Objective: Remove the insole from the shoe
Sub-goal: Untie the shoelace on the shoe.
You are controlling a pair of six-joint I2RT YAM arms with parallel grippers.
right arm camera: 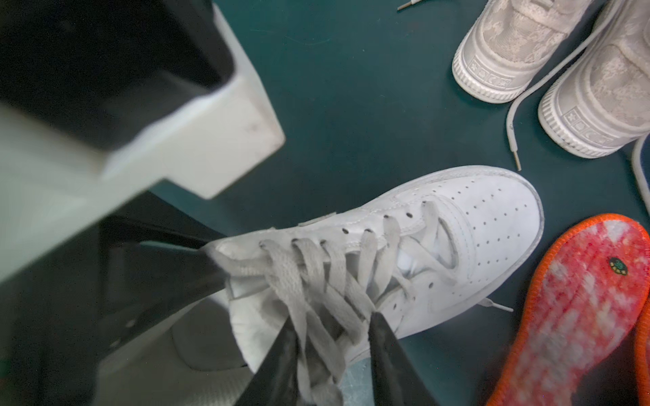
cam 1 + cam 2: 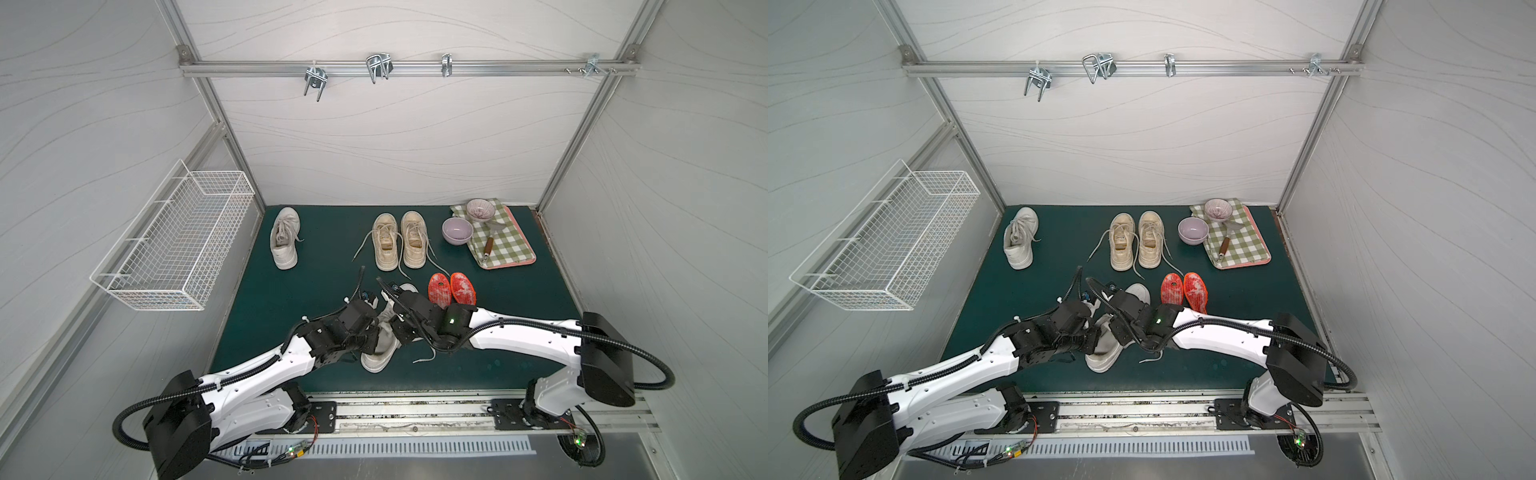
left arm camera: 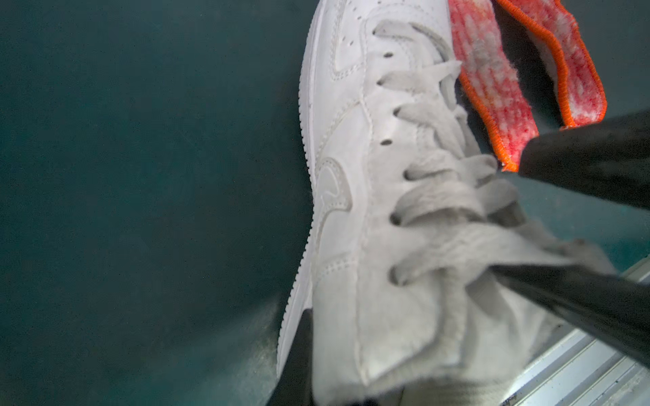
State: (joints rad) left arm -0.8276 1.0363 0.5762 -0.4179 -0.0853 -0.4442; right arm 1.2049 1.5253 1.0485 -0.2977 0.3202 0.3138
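White shoe (image 1: pixel 485 225) is clamped at its collar by left jaws, right jaws half-spread astride its laces (image 1: pixel 316 277), insole yet to come out.

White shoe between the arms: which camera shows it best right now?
Right wrist view: the white shoe lies in frame from toe cap to tongue, laces sharp. The left wrist view gives only its side and eyelets, blurred. In both top views the arms cover its middle; only toe and heel show.
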